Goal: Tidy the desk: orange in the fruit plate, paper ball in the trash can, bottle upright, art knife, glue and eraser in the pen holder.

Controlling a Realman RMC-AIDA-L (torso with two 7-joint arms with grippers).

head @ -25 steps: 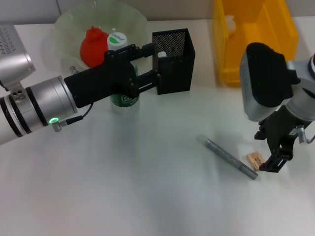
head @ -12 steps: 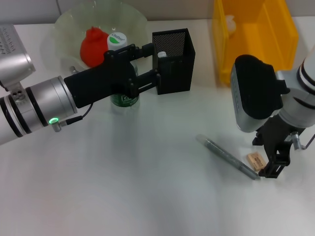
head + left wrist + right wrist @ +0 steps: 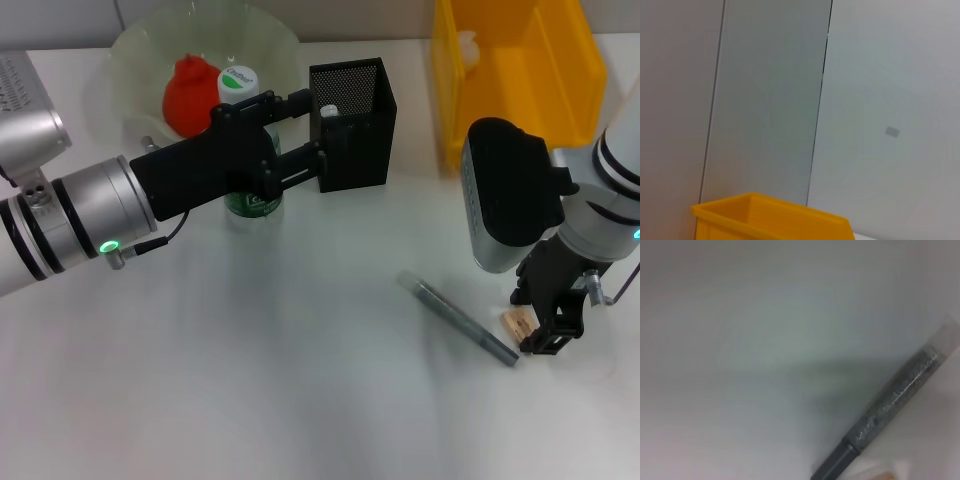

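Tan and small, the rectangular eraser block [image 3: 517,322] lies flat on the white counter [image 3: 300,380], right under the right claw [image 3: 548,333], whose dark fingers point down at it and are still wide apart but closing, with the eraser between them. The eraser looks light, firm and a little rubbery, so it should not slip; its low profile suggests a pinch across the short sides, fingertips nearly brushing the counter.

Touching or almost touching the eraser, on the side away from the right claw, lies the long grey art knife with a clear cap [image 3: 462,319]. It looks stiff, slim and likely to roll, and it may be nudged by a finger closing on the eraser.

The left claw [image 3: 312,128] hangs spread at the rim of the black mesh pen holder [image 3: 352,125], where a small white-topped stick, perhaps the glue, shows inside. Just behind its arm stands the upright green bottle with a white cap [image 3: 240,85], and beyond that the clear fruit plate [image 3: 140,50] with a red-orange fruit [image 3: 188,90]. The yellow plastic bin [image 3: 520,75] sits well behind the right claw.
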